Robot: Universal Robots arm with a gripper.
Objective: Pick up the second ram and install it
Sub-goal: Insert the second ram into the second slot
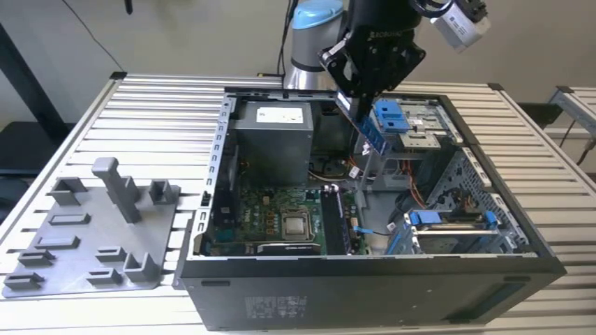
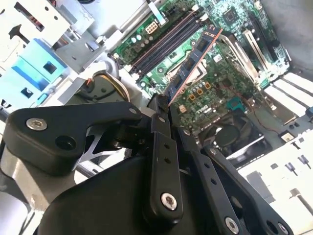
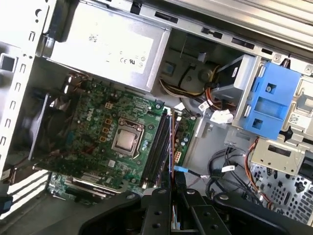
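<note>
The memory stick looks light, thin and stiff, yet fragile. It is a bare board that should not be bent or twisted, and its contact edge is best left untouched. I judge the safest hold to be across the two flat faces, near a short end or along the top edge, so the contact edge stays free. A smooth board pinched at one end could slip or tilt.

The gripper has it: its fingers are clamped near the middle of its length, and the stick juts out on both sides of them.

In the second wrist view the memory stick is a long, narrow strip, dark blue-black, with black chips on its face and a thin reddish line along one long edge. In the first wrist view it shows edge-on as a thin line near the memory slots.

In the exterior view it hangs tilted in the upper middle of the frame. It is inside the top of the open computer case, well above the green motherboard and not yet seated in a slot.
</note>
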